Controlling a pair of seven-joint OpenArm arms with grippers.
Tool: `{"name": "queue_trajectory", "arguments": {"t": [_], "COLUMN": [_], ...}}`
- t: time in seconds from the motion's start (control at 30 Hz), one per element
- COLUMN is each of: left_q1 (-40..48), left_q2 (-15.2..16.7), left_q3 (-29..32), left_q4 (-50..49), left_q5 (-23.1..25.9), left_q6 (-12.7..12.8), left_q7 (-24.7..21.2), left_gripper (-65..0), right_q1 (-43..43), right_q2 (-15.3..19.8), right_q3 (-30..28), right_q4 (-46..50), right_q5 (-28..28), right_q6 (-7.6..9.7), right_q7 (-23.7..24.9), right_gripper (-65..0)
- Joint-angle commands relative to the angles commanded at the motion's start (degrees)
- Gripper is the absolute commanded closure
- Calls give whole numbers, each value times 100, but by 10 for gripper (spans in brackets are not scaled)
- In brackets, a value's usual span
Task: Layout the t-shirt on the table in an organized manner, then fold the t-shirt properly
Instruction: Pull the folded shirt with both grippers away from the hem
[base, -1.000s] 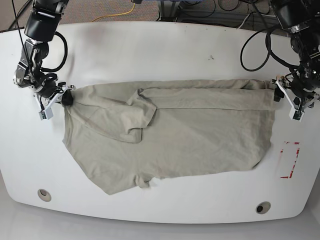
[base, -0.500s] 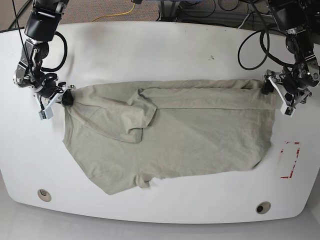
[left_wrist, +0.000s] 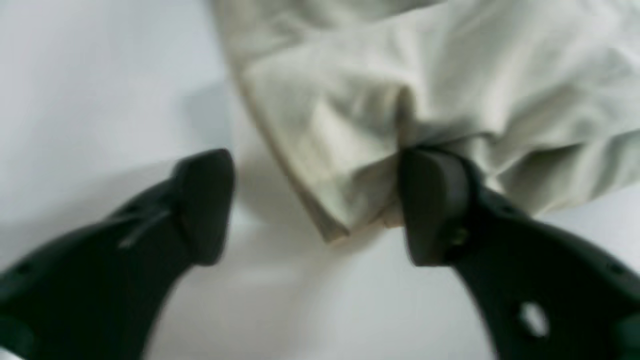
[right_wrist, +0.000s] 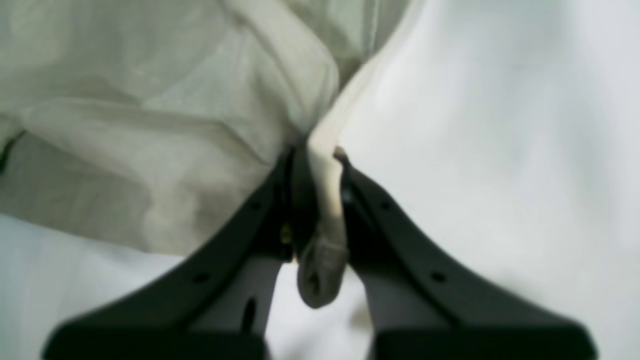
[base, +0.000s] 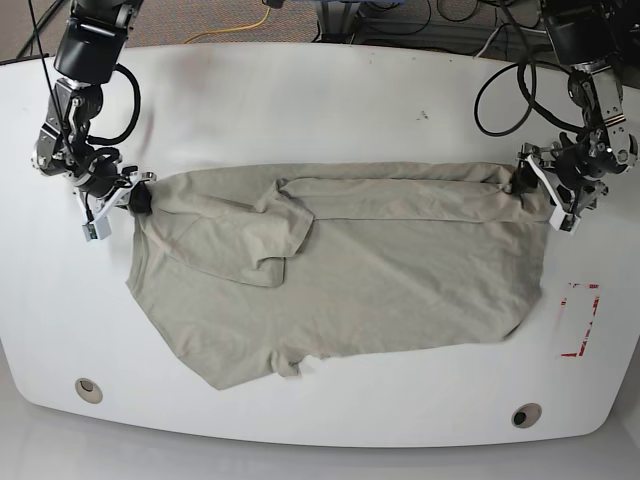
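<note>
Base view, left to right: right gripper (base: 135, 198) is clamped on the shirt's left corner, a pinch of cloth between its fingers (right_wrist: 280, 200). One t-shirt (base: 340, 270) lies mid-table (base: 300, 100), long axis running left-right, a sleeve folded onto the body. Left gripper (base: 535, 185) sits at the shirt's right corner with jaws spread, one finger (left_wrist: 435, 205) touching cloth. Versus 0.5 s ago, the left gripper shifted inward toward the shirt; the right held. Two grommet holes (base: 88, 389), one red tape rectangle (base: 580, 320).
</note>
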Motion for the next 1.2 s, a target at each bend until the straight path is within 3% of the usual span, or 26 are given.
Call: {"name": "queue_trajectory", "arguments": {"t": [0.1, 0.2, 0.33, 0.5, 0.8, 1.07, 1.13, 1.2], "left_q1": [26, 53, 220, 721, 1591, 2198, 2268, 2286], "left_q2": [9, 9, 0, -18, -158, -220, -220, -220], "left_q3": [26, 26, 18, 18, 9, -246, -492, -589], "left_q4": [-123, -132, -53, 589, 1407, 1600, 1591, 1591], "left_q5": [0, 0, -26, 0, 0, -9, 9, 9], "left_q6": [0, 0, 0, 0, 0, -9, -251, -251], "left_q7": [-97, -229, -237, -220, -211, -220, -220, -211], "left_gripper": [-125, -53, -50, -49, -49, -50, -51, -51], "right_q1": [0, -9, -44, -255, -1160, -1899, -2110, -2242], "right_q2": [0, 0, 0, -9, -79, -413, -492, -492], "right_q3": [0, 0, 9, 53, 62, 721, 888, 897], "right_q4": [0, 9, 123, 404, 1301, 2277, 2558, 2734], "right_q5": [9, 9, 9, 9, 18, -26, -35, -35], "right_q6": [0, 0, 0, 0, 0, 0, 0, 0], "right_q7": [0, 0, -35, -448, -475, -1073, -1231, -1240], "right_gripper": [0, 0, 0, 0, 0, 0, 0, 0]}}
